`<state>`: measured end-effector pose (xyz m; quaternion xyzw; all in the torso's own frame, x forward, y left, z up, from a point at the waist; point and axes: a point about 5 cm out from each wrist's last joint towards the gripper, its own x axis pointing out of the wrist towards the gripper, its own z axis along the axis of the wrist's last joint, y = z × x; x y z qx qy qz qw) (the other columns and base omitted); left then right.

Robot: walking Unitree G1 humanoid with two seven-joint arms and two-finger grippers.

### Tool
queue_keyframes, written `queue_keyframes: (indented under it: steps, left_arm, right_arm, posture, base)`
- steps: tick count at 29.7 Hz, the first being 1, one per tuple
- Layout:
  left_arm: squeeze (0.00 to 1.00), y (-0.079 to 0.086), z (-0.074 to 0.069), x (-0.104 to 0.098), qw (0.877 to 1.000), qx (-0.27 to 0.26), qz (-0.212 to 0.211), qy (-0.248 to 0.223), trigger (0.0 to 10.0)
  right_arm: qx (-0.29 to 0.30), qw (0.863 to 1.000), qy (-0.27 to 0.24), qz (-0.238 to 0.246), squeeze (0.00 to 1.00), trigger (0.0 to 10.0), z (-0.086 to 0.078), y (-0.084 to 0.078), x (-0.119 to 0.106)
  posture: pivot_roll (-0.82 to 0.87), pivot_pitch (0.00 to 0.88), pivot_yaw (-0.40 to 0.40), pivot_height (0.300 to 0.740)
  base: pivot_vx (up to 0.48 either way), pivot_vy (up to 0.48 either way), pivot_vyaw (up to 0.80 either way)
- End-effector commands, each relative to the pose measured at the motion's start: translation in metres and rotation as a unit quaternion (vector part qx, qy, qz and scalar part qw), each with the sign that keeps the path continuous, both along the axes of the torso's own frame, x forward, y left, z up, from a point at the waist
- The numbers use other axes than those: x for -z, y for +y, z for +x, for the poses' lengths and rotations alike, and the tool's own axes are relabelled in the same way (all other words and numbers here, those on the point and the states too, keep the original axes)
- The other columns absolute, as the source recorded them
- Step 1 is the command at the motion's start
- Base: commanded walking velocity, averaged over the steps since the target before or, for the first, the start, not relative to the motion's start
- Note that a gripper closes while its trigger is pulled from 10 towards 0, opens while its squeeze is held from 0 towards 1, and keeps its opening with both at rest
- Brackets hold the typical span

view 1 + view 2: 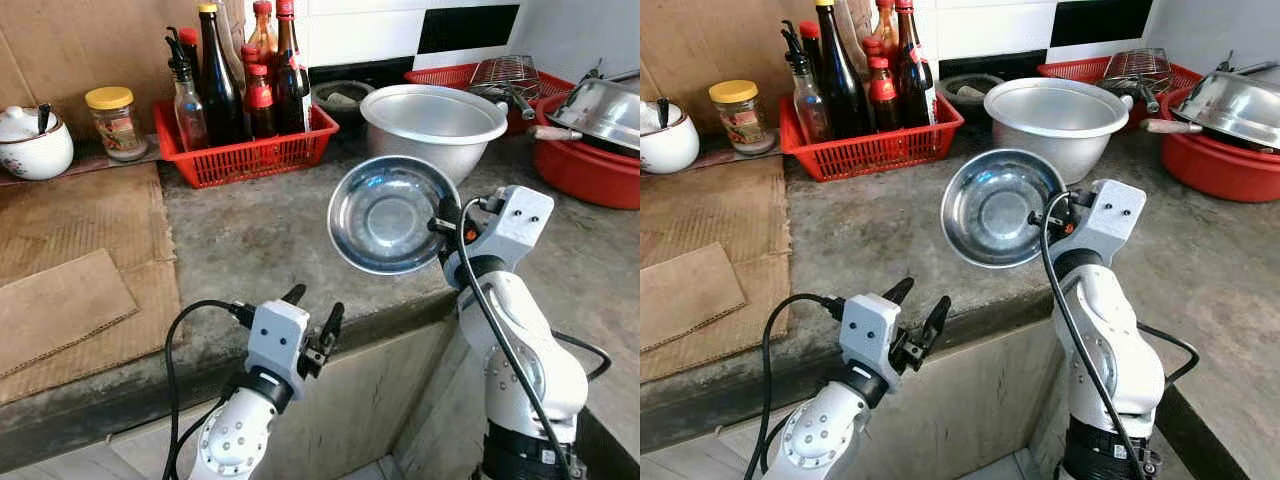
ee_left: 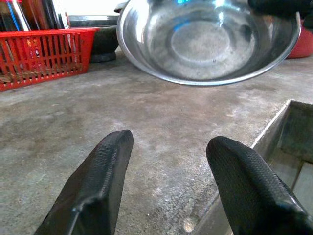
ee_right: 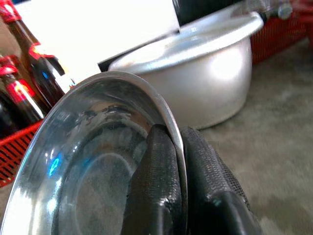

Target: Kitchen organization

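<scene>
A small shiny steel bowl (image 1: 385,215) hangs above the concrete counter (image 1: 260,240), tilted so its inside faces me. My right gripper (image 1: 444,222) is shut on the bowl's right rim (image 3: 172,128), one finger inside and one outside. Behind it stands a large aluminium basin (image 1: 433,125). My left gripper (image 1: 312,310) is open at the counter's front edge, nothing between its fingers (image 2: 98,181); the bowl (image 2: 205,39) floats ahead of it.
A red basket (image 1: 245,150) of sauce bottles stands at the back. Left of it are a yellow-lidded jar (image 1: 113,122) and a white pot (image 1: 33,140), with cardboard (image 1: 60,300) on the left. A red tub (image 1: 590,160) with steel pans sits at right.
</scene>
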<state>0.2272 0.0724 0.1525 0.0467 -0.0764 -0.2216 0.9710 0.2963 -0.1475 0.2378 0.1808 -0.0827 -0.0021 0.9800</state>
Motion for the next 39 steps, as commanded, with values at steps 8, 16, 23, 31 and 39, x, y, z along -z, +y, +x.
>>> queue_keyframes:
  steps: [8, 16, 23, 31, 39]
  left_arm:
    - [0.0, 0.0001, 0.0015, -0.0157, 0.999, -0.008, -0.014, -0.032, 10.0]
    - [0.0, 0.0004, 0.0025, -0.0148, 0.999, -0.01, -0.01, -0.03, 10.0]
    - [0.0, 0.0009, 0.0024, -0.014, 0.999, -0.012, -0.008, -0.029, 10.0]
    - [0.0, 0.0005, 0.0025, -0.0137, 1.0, -0.01, -0.008, -0.029, 10.0]
    - [0.0, 0.0006, 0.0026, -0.0136, 1.0, -0.009, -0.008, -0.028, 10.0]
  right_arm:
    - [-0.01, 0.999, -0.033, -0.028, 0.0, 10.0, -0.0046, 0.0067, -0.0072]
    - [-0.005, 0.999, -0.033, -0.042, 0.0, 10.0, -0.0052, 0.0081, -0.0042]
    - [-0.003, 0.998, -0.035, -0.048, 0.0, 10.0, -0.0046, 0.0071, -0.0044]
    - [-0.002, 0.997, -0.042, -0.059, 0.0, 10.0, -0.005, 0.0067, -0.006]
    - [0.002, 0.997, -0.041, -0.062, 0.0, 10.0, -0.0052, 0.0067, -0.0057]
  posture:
    - [0.15, 0.076, -0.039, 0.74]
    - [0.15, 0.077, -0.041, 0.74]
    - [0.15, 0.076, -0.043, 0.74]
    - [0.15, 0.076, -0.037, 0.74]
    - [0.15, 0.075, -0.04, 0.74]
  base:
    - [-0.315, 0.0, 0.0]
    - [-0.334, 0.0, 0.0]
    - [-0.325, 0.0, 0.0]
    - [-0.32, 0.0, -0.38]
    - [-0.308, 0.0, -0.8]
